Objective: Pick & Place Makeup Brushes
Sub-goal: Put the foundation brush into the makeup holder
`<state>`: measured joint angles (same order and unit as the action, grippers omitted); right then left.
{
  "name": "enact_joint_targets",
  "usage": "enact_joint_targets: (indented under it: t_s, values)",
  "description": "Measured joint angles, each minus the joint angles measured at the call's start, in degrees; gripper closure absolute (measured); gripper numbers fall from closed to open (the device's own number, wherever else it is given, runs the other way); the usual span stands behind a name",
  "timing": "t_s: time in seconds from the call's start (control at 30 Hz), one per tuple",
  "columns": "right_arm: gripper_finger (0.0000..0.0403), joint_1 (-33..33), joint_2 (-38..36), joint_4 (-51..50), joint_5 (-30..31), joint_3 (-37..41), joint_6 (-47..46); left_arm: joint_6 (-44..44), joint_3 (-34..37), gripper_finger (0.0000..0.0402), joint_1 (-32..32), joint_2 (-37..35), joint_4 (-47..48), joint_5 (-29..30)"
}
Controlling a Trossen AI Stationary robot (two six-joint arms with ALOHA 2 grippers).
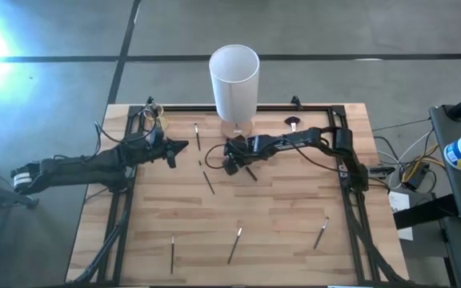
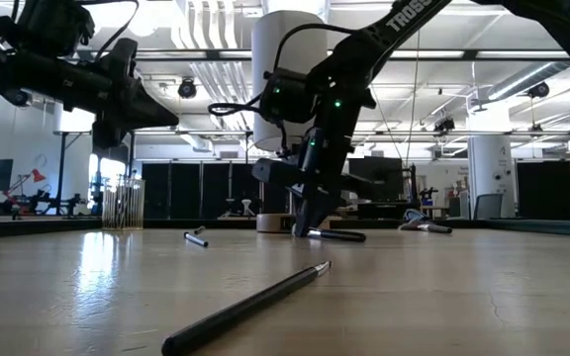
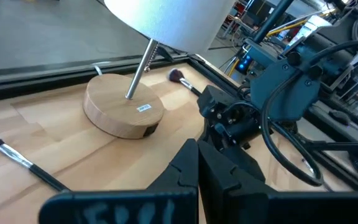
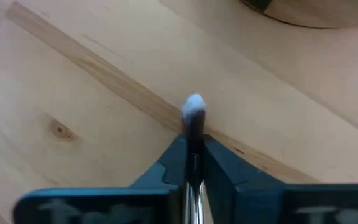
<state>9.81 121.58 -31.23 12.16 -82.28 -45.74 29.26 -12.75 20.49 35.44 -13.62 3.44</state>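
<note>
Several makeup brushes lie flat on the wooden table: one (image 1: 197, 134) near my left gripper, one (image 1: 209, 182) at the middle, and three along the near side (image 1: 172, 252), (image 1: 235, 244), (image 1: 321, 232). A brush with a dark fluffy head (image 1: 294, 122) lies at the far side. My right gripper (image 1: 230, 160) is down by the table in front of the white cylinder (image 1: 234, 76), shut on a pale-tipped brush (image 4: 194, 109). My left gripper (image 1: 178, 149) hovers to its left, shut and empty, above the table in the low view (image 2: 161, 117). My right gripper pinches the brush between its two fingers (image 4: 173, 163), just behind the pale bristle tip (image 4: 194, 124). The brush lies along the fingers, and its tip sticks out past them. In the low view the fingers (image 2: 303, 222) point steeply down at the table. I cannot tell whether the tip touches the wood.
The white cylinder stands on a thin metal rod over a round wooden base (image 3: 123, 112) at the table's far middle. The dark handle of the held brush shows just beside my right gripper. A black frame (image 1: 350, 200) runs along the table's sides. A gold wire holder stands at the far left.
</note>
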Motion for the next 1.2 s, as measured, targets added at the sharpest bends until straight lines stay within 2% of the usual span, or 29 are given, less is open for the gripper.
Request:
enact_joint_targets:
  t_s: [0.17, 0.3, 0.47, 0.63, 0.77, 0.93, 1.07, 1.2]
  values:
    - [0.0381, -0.5, -3.8, -0.6, -0.9, 0.7, 2.7, 4.5, 0.0, 0.0401, 0.0, 0.1, 0.0, -0.5]
    - [0.0382, -2.0, -10.7, 0.5, -0.7, 2.1, 5.7, 6.7, -0.9, 0.0396, 0.0, 0.1, -0.3, -2.9]
    - [0.0383, -3.9, -20.6, 5.6, -1.8, 5.3, 14.0, 9.0, -3.6, 0.0374, 0.0, 0.2, -2.9, -5.1]
    - [0.0384, -3.9, -31.0, 16.1, -2.7, 9.3, 17.8, 10.4, -8.5, 0.0332, 0.0, 1.6, -2.9, -7.8]
    - [0.0384, -2.9, -36.3, 33.2, -8.3, 12.8, 19.6, 8.0, -13.7, 0.0300, -0.7, 5.5, -4.8, -8.5]
    - [0.0384, -2.2, -37.8, 48.8, -12.6, 14.8, 18.9, 4.4, -21.7, 0.0286, -2.4, 12.9, -10.7, -12.2]
    - [0.0385, -2.3, -38.3, 54.6, -13.5, 14.8, 18.9, 2.1, -28.5, 0.0287, -3.8, 19.0, -11.0, -13.1]
    - [0.0385, -2.3, -38.3, 55.9, -13.8, 13.3, 19.2, -0.2, -34.7, 0.0287, -5.0, 24.5, -11.4, -15.1]
